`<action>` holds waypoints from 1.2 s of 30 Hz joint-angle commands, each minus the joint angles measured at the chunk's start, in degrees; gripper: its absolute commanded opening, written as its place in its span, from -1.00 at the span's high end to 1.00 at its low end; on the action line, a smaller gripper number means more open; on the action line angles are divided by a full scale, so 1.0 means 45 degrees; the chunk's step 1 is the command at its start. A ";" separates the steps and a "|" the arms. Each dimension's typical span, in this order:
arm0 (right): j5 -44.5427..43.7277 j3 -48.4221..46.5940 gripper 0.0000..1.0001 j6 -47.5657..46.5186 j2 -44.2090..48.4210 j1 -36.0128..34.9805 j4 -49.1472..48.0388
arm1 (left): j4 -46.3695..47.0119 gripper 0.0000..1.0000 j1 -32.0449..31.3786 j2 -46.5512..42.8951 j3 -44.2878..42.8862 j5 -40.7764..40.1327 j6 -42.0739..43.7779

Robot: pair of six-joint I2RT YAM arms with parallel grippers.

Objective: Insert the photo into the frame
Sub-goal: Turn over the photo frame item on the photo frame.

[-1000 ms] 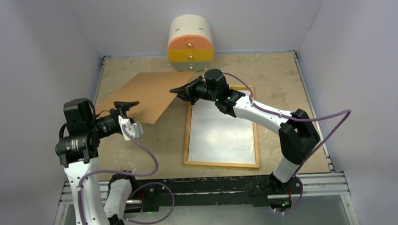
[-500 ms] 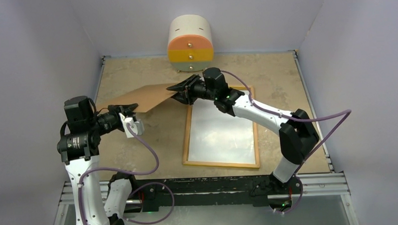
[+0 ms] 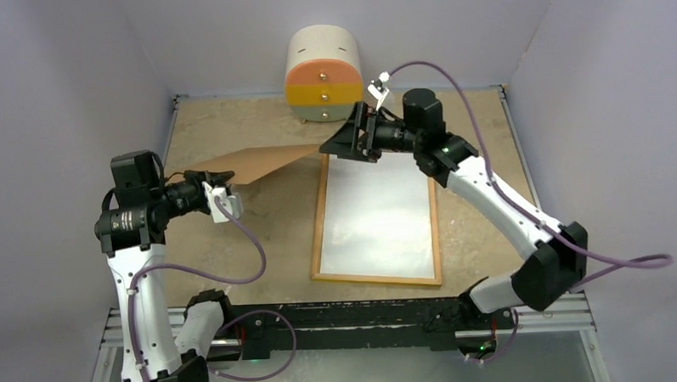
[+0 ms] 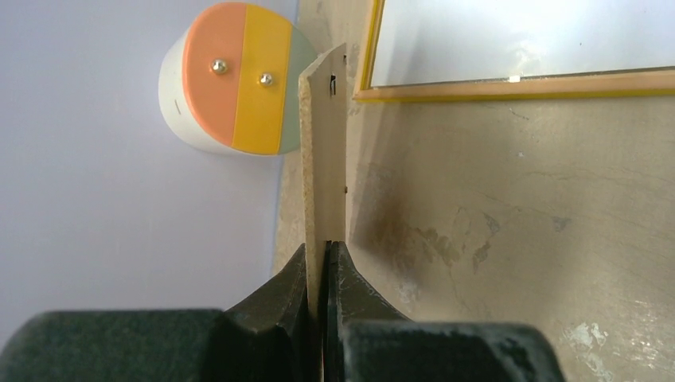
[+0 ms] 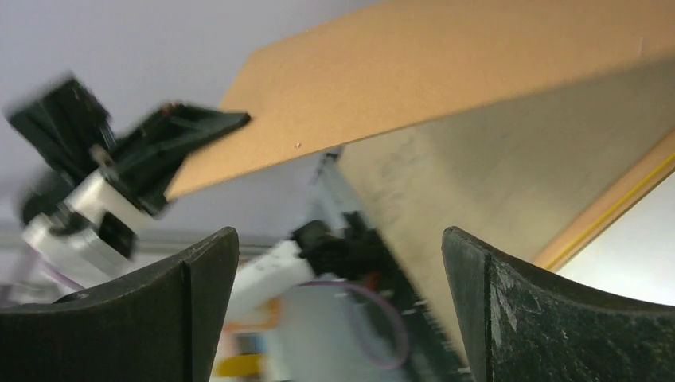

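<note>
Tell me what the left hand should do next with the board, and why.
Probably hold the board steady for the right hand to take, then let go. The left hand is shut on the board's edge, holding it raised; the right hand is open, and the frame lies back up with the photo inside, white side up.

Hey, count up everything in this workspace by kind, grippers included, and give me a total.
Brown board: 1
Frame: 1
White panel lying inside the frame: 1
Drawer unit: 3 drawers showing, 1 unit
Grippers: 2, the left gripper and the right gripper
Total: 6
</note>
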State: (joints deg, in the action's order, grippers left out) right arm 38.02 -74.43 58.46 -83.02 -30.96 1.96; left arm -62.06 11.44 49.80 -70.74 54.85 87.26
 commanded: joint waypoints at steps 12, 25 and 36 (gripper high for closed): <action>-0.0422 -0.0062 -0.92 -1.5708 0.1986 -0.1169 -0.0816 | -0.2169 1.00 -0.0043 0.1470 -0.3005 0.2719 0.1751; -0.2001 -0.1988 -0.71 -1.9380 -0.0558 -0.3303 0.0488 | -0.2788 1.00 -0.0082 0.1706 -0.3322 0.2923 0.2015; -0.1956 -0.3262 -0.01 -2.0220 -0.2480 -0.3464 0.0707 | -0.2829 1.00 -0.0074 0.1746 -0.3303 0.2716 0.2045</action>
State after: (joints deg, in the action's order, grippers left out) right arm 29.43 -84.36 -30.20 -92.53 -46.19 4.91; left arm -77.71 11.44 58.13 -82.85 62.83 92.77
